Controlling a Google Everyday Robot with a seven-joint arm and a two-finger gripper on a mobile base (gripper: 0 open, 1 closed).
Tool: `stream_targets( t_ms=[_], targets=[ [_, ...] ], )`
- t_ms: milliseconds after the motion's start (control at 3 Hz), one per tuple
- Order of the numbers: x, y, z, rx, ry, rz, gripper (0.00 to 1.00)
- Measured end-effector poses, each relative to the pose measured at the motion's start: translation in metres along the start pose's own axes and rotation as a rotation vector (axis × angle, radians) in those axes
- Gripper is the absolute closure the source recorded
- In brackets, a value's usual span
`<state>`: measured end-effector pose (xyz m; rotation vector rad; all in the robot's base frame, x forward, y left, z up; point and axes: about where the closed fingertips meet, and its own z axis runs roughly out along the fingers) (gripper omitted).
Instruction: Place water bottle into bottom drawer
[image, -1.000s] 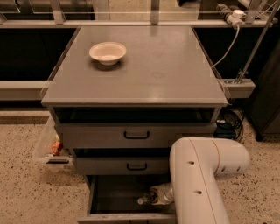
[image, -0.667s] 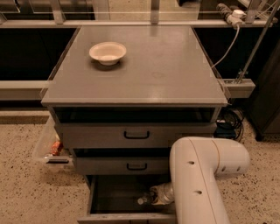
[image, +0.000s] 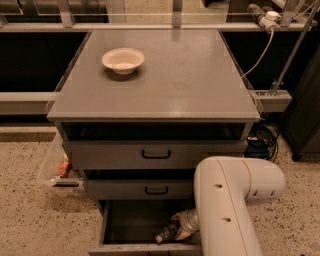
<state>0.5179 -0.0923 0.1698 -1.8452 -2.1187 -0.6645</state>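
Note:
The bottom drawer (image: 131, 223) is pulled open below the two shallower drawers, and its inside is dark. My gripper (image: 182, 223) reaches down into its right part, at the end of the white arm (image: 226, 200). The water bottle (image: 165, 233) lies tilted low in the drawer, right at the gripper's tip, cap end toward the front left. Only part of the bottle shows, and the arm hides the drawer's right side.
The grey cabinet top (image: 165, 80) carries a white bowl (image: 123, 59) at the back left. The two upper drawers (image: 156, 154) are closed or nearly so. A clear bin (image: 59, 170) stands on the floor to the left. Cables (image: 262, 137) hang at the right.

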Motion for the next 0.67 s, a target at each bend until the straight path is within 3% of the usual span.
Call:
stream_targets(
  t_ms=[333,667],
  targets=[
    [0.0000,0.0000,0.0000,0.000,0.000,0.000,0.00],
    [0.0000,0.0000,0.0000,0.000,0.000,0.000,0.00]
  ],
)
